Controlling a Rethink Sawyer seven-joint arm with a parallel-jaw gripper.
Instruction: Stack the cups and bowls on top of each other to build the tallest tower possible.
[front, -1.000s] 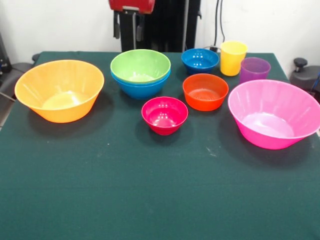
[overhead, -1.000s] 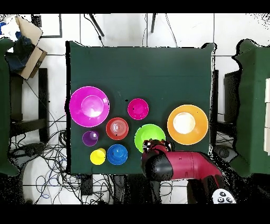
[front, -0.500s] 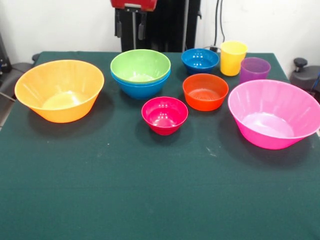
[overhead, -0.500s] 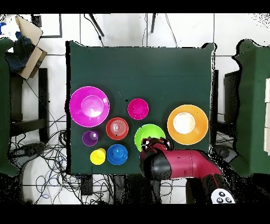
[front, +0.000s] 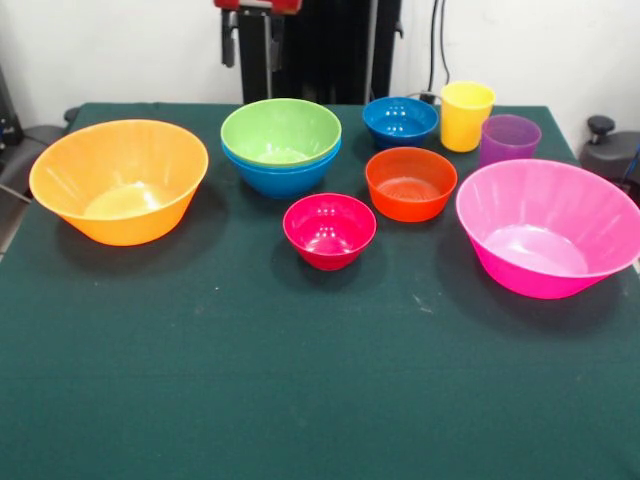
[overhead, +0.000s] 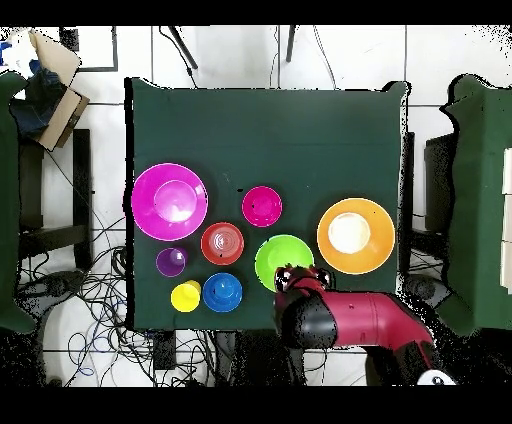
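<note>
A green bowl (front: 281, 131) sits nested in a light blue bowl (front: 283, 177) at the table's far side. Around them stand singly a large orange bowl (front: 119, 180), a large pink bowl (front: 548, 225), a small crimson bowl (front: 329, 230), an orange-red bowl (front: 410, 183) and a dark blue bowl (front: 400, 120). A yellow cup (front: 466, 115) and a purple cup (front: 509, 139) stand upright at the far right. My gripper (front: 252, 40) hangs open and empty above and behind the green bowl. In the overhead view my gripper (overhead: 298, 279) is over the green bowl's (overhead: 280, 258) edge nearest the robot.
The green table cloth (front: 300, 400) is bare in its front half. A black knob (front: 600, 128) stands off the table's far right corner. In the overhead view a cardboard box (overhead: 45, 85) and cables lie on the floor beside the table.
My gripper has risen, so less of it shows at the front view's top edge. In the overhead view the arm has swung slightly. The bowls and cups have not moved.
</note>
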